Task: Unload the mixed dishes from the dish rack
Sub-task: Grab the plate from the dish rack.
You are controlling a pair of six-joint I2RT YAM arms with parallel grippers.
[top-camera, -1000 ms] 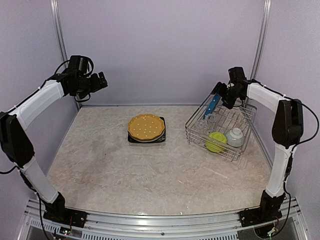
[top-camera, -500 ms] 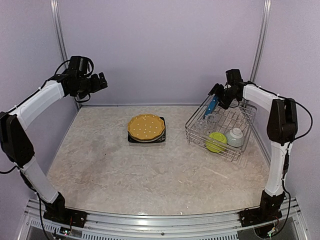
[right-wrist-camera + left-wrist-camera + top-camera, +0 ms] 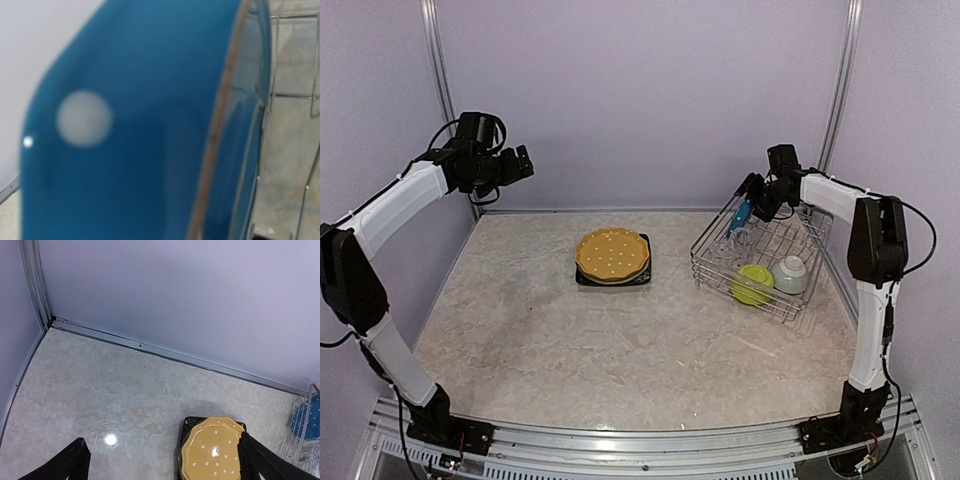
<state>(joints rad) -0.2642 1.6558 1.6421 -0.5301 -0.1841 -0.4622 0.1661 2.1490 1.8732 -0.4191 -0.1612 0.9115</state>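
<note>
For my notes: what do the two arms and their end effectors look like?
The left arm and right arm match: white tubular links, black joints, thin black cables looping alongside. The left end effector and right end effector are black and two-fingered. No markings are legible.

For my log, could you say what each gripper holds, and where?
Left gripper: nothing, jaws open. Right gripper at the top edge of the blue dotted plate; grip cannot be told.
</note>
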